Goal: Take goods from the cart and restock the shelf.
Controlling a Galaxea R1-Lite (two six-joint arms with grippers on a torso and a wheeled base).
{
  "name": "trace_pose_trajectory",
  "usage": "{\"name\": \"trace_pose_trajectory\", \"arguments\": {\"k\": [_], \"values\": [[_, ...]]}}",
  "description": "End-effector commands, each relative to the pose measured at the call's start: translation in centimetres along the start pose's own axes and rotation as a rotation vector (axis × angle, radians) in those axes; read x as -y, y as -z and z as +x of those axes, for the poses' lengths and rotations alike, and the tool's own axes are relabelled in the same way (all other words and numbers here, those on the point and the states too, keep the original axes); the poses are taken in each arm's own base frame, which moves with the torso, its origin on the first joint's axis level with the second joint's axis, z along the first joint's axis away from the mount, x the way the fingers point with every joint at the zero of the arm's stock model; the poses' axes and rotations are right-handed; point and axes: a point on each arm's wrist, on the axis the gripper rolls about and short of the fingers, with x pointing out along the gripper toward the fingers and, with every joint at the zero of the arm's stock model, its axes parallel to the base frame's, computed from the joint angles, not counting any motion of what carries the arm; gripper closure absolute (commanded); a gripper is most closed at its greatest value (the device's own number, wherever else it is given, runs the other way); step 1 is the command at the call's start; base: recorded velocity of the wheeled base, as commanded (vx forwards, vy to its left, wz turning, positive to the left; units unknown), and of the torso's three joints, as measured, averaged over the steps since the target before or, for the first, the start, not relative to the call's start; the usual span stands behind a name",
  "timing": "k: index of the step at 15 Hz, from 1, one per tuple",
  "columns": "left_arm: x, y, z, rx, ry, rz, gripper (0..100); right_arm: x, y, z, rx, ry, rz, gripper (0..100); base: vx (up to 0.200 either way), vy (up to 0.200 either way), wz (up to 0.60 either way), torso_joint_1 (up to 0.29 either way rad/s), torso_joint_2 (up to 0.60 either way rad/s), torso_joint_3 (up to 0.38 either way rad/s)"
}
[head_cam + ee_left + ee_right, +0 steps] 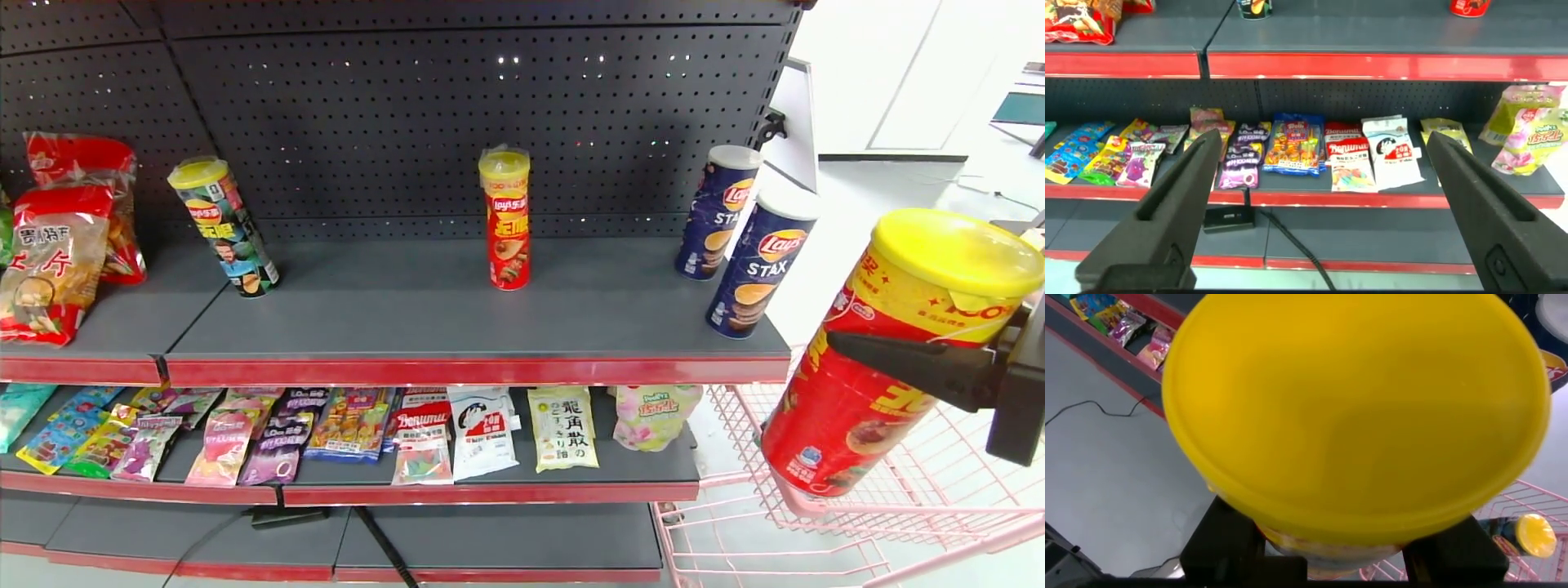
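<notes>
Though dark, shelf [392, 314] beside pink cart [914, 512]

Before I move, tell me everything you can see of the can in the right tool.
The can is a tall tube, red with yellow print, capped by a yellow plastic lid. It is tilted, top leaning away from the shelf. The right tool is shut on its upper half, a black finger on each side. The can hangs over the pink wire cart, past the shelf's right end.
</notes>
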Motion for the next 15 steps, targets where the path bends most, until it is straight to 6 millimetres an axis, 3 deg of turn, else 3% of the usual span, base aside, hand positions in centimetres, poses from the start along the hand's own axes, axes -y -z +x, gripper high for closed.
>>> {"name": "trace_pose_trajectory", "arguments": {"k": [1, 9, 13, 15], "values": [[0.00, 0.00, 0.01, -0.001, 0.000, 0.000, 0, -0.02, 0.20, 0.00, -0.006, -0.001, 0.000, 100, 0.000, 0.200, 0.00, -0.002, 0.01, -0.002], [0.00, 0.00, 0.01, -0.001, 0.000, 0.000, 0, -0.08, 0.68, 0.60, 0.029, 0.002, 0.006, 100, 0.000, 0.200, 0.00, 0.003, 0.00, -0.001], [0.00, 0.00, 0.01, -0.001, 0.001, 0.002, 0, -0.05, 0.58, 0.82, 0.057, 0.007, 0.000, 100, 0.000, 0.000, 0.00, 0.000, 0.00, 0.000], [0.00, 0.00, 0.01, -0.001, 0.001, 0.005, 0, -0.10, 0.69, 0.70, 0.063, 0.005, -0.002, 100, 0.200, 0.000, 0.00, 0.005, 0.01, 0.002]]}}
